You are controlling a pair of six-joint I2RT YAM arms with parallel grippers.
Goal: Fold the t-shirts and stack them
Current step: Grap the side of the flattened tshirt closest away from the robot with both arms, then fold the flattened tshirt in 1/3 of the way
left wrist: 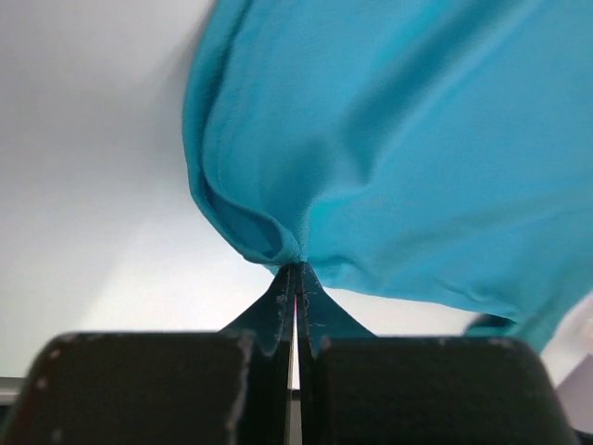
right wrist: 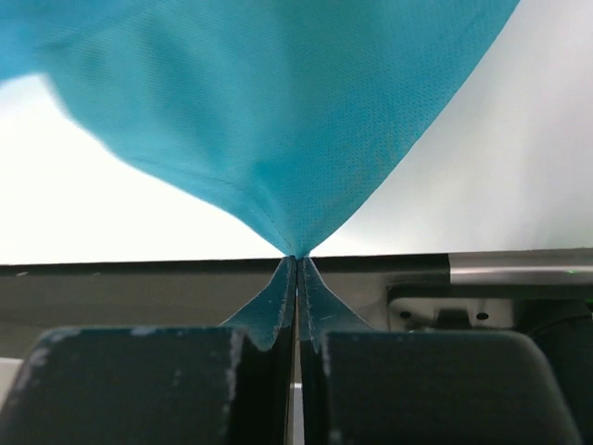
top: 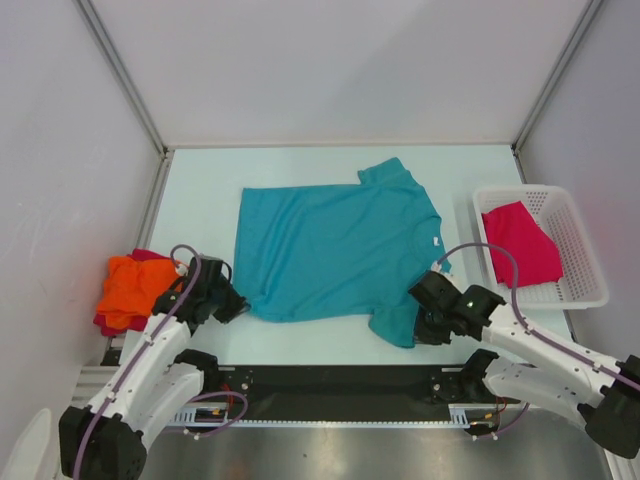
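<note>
So the teal t-shirt [top: 335,250] is spread flat mid-frame, long axis running left to right, neck pointed right and hem pointed left. Its lower-left hem corner is pinched tight in the left gripper [left wrist: 296,269], and the lower sleeve is clamped in the right gripper [right wrist: 296,260], no gap seen on either. Four shirts are counted: that teal one, one orange shirt [top: 135,285] piled on one dark red shirt [top: 150,255] at the left edge, and one magenta-pink shirt [top: 520,245] in the single white basket [top: 590,270] at right.
</note>
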